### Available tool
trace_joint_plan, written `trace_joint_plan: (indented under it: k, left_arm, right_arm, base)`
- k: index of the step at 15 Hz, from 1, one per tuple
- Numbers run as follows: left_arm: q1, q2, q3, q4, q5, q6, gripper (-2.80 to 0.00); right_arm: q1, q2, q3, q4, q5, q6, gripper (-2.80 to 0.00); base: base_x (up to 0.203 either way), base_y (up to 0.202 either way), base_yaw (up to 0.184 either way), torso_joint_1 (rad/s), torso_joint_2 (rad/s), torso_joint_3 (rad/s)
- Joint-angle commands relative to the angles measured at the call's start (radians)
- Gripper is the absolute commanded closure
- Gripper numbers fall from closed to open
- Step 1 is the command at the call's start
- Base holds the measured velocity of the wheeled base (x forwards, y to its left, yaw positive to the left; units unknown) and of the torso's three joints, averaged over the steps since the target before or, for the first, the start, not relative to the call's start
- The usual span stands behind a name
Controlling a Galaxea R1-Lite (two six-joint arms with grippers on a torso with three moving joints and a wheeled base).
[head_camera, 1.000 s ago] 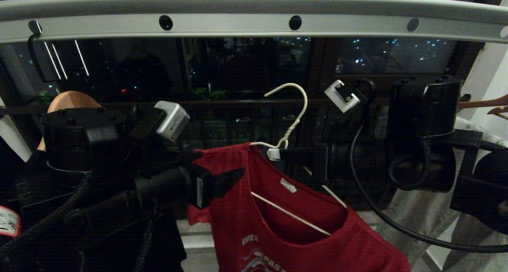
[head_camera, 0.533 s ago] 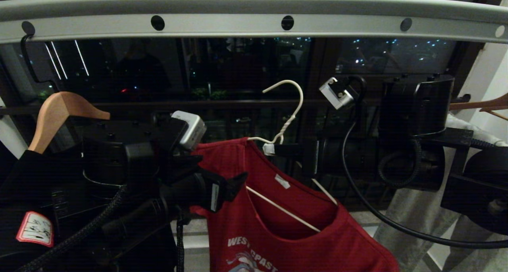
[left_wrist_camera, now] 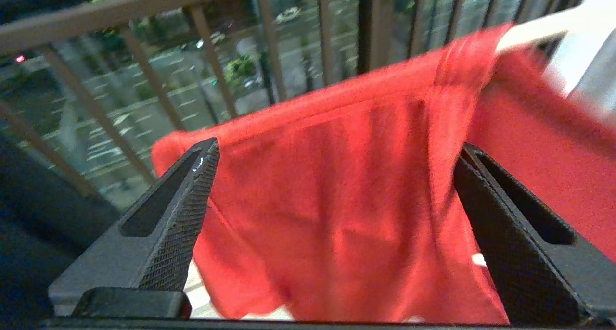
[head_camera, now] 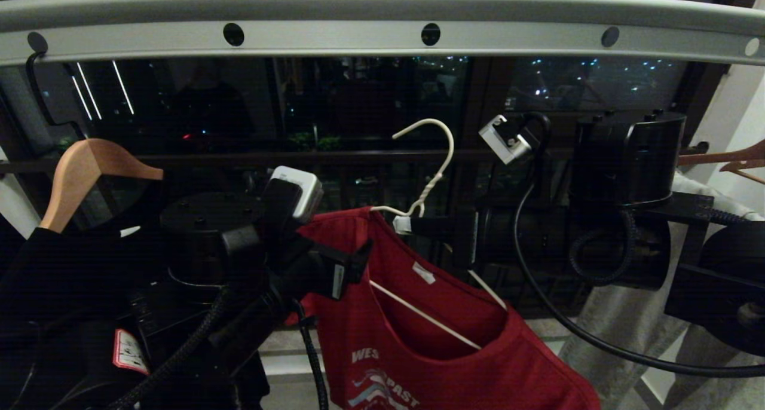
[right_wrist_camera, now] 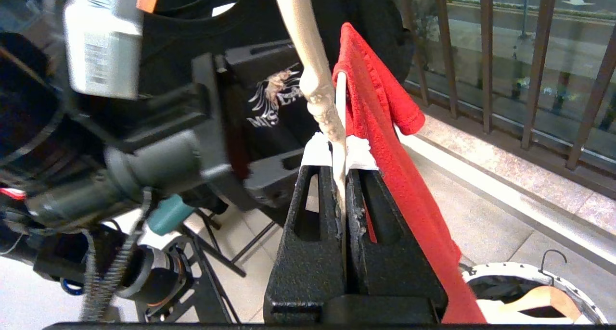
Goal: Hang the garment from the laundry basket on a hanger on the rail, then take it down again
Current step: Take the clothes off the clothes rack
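The red garment (head_camera: 418,338) hangs on the white wire hanger (head_camera: 431,159), one shoulder draped over the wire and its neckline sagging open. My right gripper (head_camera: 406,223) is shut on the hanger's twisted neck (right_wrist_camera: 332,123). The hook is in the air below the grey rail (head_camera: 382,15). My left gripper (head_camera: 358,260) is open at the shirt's left shoulder. In the left wrist view the red cloth (left_wrist_camera: 337,200) fills the gap between the wide fingers (left_wrist_camera: 192,200). The laundry basket (right_wrist_camera: 510,268) stands on the floor below.
A wooden hanger (head_camera: 89,171) carrying a black T-shirt (head_camera: 54,266) hangs at the left. More wooden hangers (head_camera: 741,156) and grey cloth (head_camera: 627,338) are at the right. Brown window railing bars (left_wrist_camera: 269,41) run behind the shirt.
My left gripper has swung right and turned, closing in on the shirt's left shoulder. The right gripper has held the hanger nearly still. The whole view has shifted slightly left.
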Motion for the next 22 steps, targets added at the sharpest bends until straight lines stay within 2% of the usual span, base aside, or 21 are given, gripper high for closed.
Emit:
trace_joint_plan:
  k: [1,4,7,11,12,22]
  left_arm:
    - [-0.001,0.026,0.002,-0.008,0.017,0.003,-2.80]
    - [-0.001,0.027,0.000,-0.010,0.028,0.005,-2.80]
    - [0.000,0.029,-0.002,-0.028,0.079,0.040,-2.80]
    - [0.000,0.047,0.002,-0.068,0.097,0.061,-2.80]
    - [0.000,0.050,0.002,-0.068,0.102,0.061,0.00]
    - [0.002,0.042,0.007,-0.068,0.100,0.064,0.00]
  right_arm:
    - [0.008,-0.003,0.000,-0.004,-0.006,0.002,0.00]
    - [0.009,0.001,0.000,-0.004,-0.017,0.000,0.00]
    - [0.009,0.002,-0.001,-0.004,-0.029,0.000,0.00]
    - [0.009,0.002,-0.001,-0.004,-0.031,0.000,0.00]
    - [0.009,0.001,-0.001,-0.004,-0.031,0.000,0.00]
    - [0.009,-0.018,0.002,-0.004,-0.031,0.000,0.00]
  base:
    - [0.000,0.000,0.000,0.000,0.00,0.000]
    - [0.000,0.000,0.000,0.000,0.00,0.000]
    - [0.000,0.000,0.000,0.000,0.00,0.000]
    - [0.000,0.000,0.000,0.000,0.00,0.000]
    - [0.000,0.000,0.000,0.000,0.00,0.000]
    - [0.000,0.000,0.000,0.000,0.00,0.000]
